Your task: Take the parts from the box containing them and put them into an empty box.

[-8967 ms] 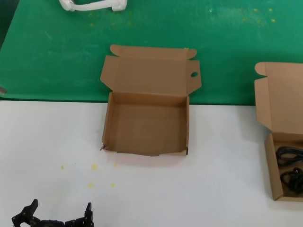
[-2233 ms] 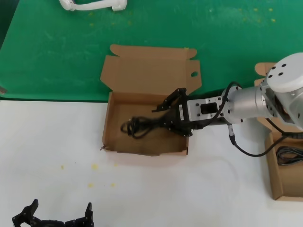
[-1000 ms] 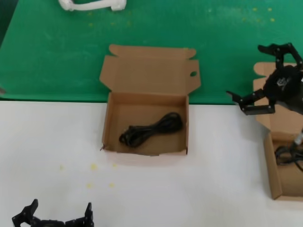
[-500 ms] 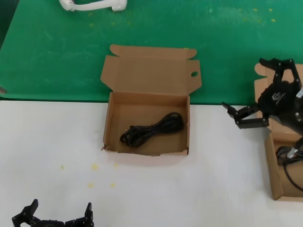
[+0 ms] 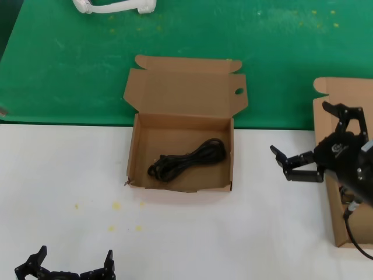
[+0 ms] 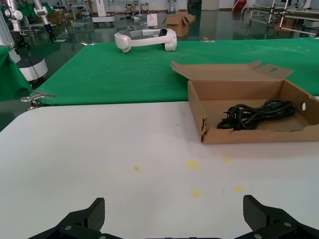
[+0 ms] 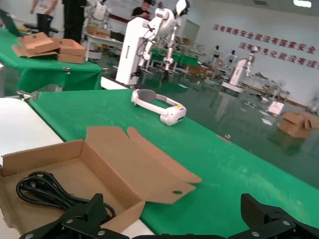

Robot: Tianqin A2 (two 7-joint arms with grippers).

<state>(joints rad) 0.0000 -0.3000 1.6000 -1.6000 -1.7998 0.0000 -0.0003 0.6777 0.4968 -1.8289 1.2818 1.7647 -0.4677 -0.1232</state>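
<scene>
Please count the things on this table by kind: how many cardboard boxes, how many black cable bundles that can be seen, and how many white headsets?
Cardboard boxes: 2 (box with the flap hole, box at the right edge)
Black cable bundles in sight: 2
White headsets: 1
Total: 5

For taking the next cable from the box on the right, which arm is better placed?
The right. Its open claw hangs beside the source box at the table's right edge. The left claw is parked low, far from that box.
</scene>
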